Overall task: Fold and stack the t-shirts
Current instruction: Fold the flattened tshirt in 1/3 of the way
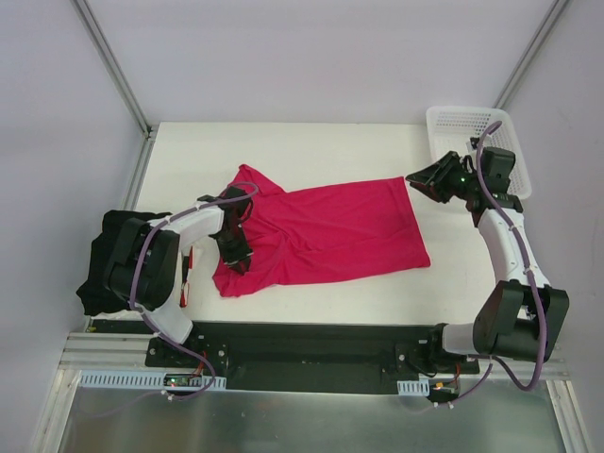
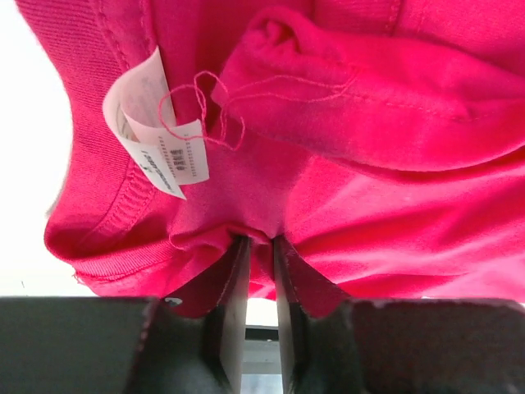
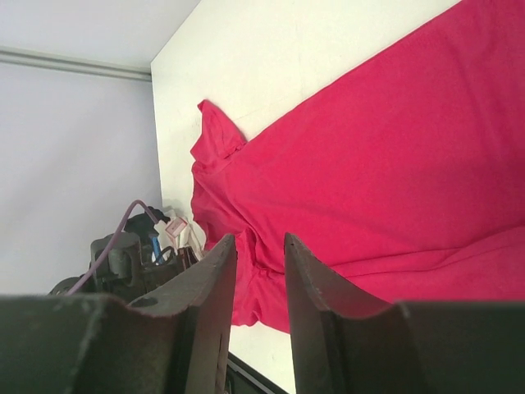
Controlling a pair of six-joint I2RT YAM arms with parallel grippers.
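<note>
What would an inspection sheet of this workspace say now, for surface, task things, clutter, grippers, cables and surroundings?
Surface: white table.
Job's things: crimson t-shirt spread out, its neck end bunched; dark cloth heap at the left edge.
Clutter: white basket at the far right corner.
Grippers: left gripper shut on the shirt near its neck; right gripper open, empty.
Cables: purple cable along the left arm and the right arm.
Surroundings: pale walls, metal frame posts.
</note>
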